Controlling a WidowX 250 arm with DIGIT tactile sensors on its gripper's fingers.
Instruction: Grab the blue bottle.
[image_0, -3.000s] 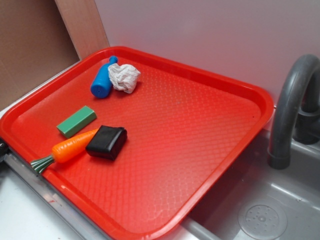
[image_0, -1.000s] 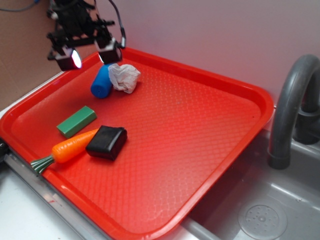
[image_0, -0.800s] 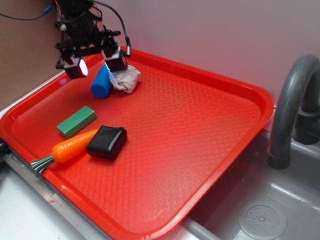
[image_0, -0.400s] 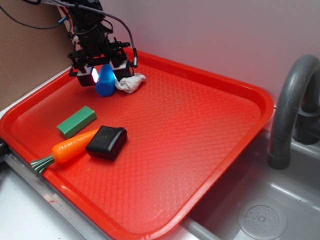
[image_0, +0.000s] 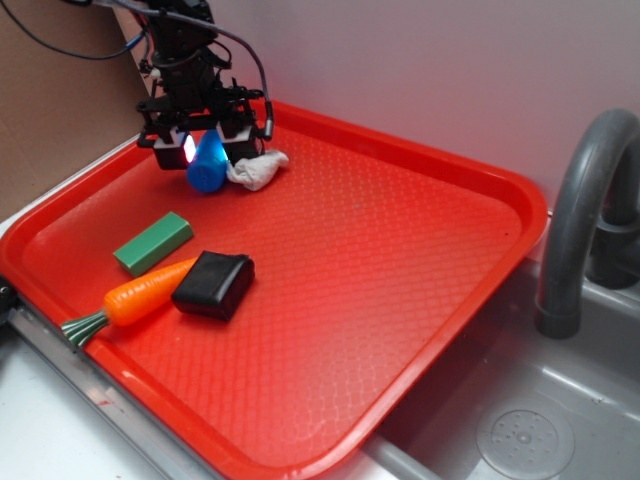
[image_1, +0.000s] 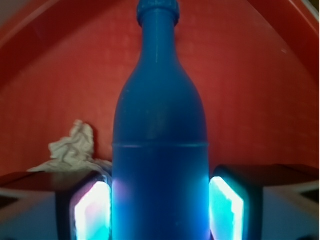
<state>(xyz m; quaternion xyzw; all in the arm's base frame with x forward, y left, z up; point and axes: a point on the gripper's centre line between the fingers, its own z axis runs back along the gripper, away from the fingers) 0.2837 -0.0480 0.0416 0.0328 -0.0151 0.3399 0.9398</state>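
The blue bottle (image_0: 208, 166) sits between my fingers at the far left corner of the red tray, only its round base and lower body showing in the exterior view. From my wrist the blue bottle (image_1: 160, 150) fills the middle of the picture: bright blue plastic, a wide straight lower body with a faint seam, shoulders tapering to a narrow neck and a ribbed cap, the neck pointing away from me toward the tray's rim
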